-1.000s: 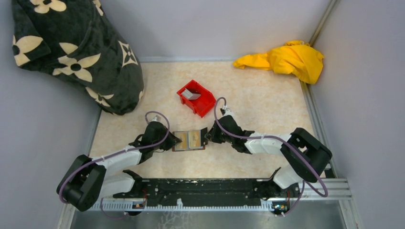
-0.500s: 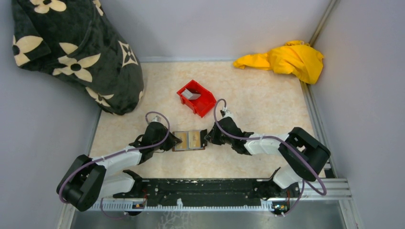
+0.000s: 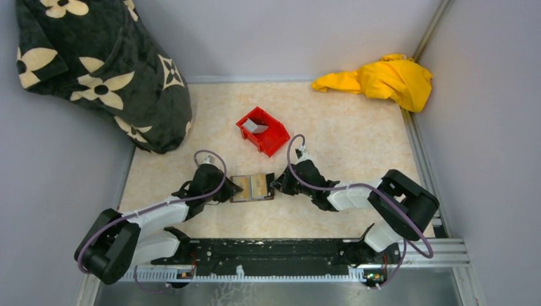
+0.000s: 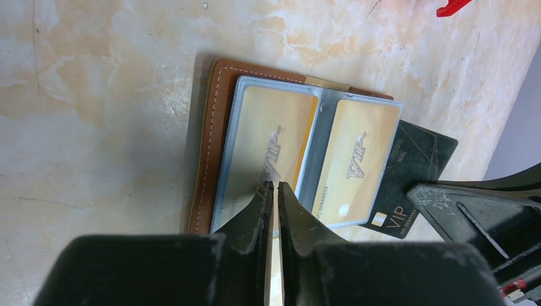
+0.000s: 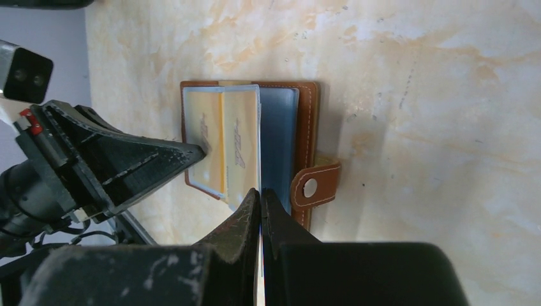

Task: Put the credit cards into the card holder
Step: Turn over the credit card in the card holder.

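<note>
Leather card holder (image 4: 205, 146) stays pinched in the near-closed left gripper (image 4: 274, 186) while the right gripper (image 5: 260, 191), clamping a black card (image 4: 415, 159), has nudged inward, nearing insertion.

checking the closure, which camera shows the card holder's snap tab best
Right wrist: the snap tab sticks out from the card holder, stud visible. Left wrist does not show it; in top external it is too small to tell.

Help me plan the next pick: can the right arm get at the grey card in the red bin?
Probably yes: the red bin is open-topped, nothing lies between it and the right gripper, and the grey card shows. But the gripper's jaws are shut at the card holder.
</note>
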`<move>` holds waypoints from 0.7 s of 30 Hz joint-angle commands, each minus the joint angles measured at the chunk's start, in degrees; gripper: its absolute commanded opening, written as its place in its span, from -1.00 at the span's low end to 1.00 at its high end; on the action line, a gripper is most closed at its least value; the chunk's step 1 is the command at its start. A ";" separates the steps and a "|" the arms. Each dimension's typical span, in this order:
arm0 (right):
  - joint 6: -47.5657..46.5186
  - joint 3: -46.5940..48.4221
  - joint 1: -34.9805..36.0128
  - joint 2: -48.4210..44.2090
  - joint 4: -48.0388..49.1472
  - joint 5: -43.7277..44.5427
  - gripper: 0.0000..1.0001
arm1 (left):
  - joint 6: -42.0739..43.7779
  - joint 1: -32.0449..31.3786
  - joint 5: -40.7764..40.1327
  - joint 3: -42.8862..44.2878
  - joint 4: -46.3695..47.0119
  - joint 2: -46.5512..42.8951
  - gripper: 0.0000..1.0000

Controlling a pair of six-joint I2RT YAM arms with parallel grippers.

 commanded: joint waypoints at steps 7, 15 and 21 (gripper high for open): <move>-0.99 1.82 0.75 -1.00 7.80 -1.41 -1.00 | 0.27 -0.32 -2.39 0.31 -6.37 -4.60 -0.71; -2.95 4.14 1.94 -0.68 5.80 -0.78 -1.00 | 0.48 -0.37 -4.25 2.24 -9.14 -7.58 -0.61; -4.54 6.54 3.24 -0.68 3.46 -0.07 -1.00 | 0.88 -0.33 -6.19 3.13 -11.89 -10.37 -0.56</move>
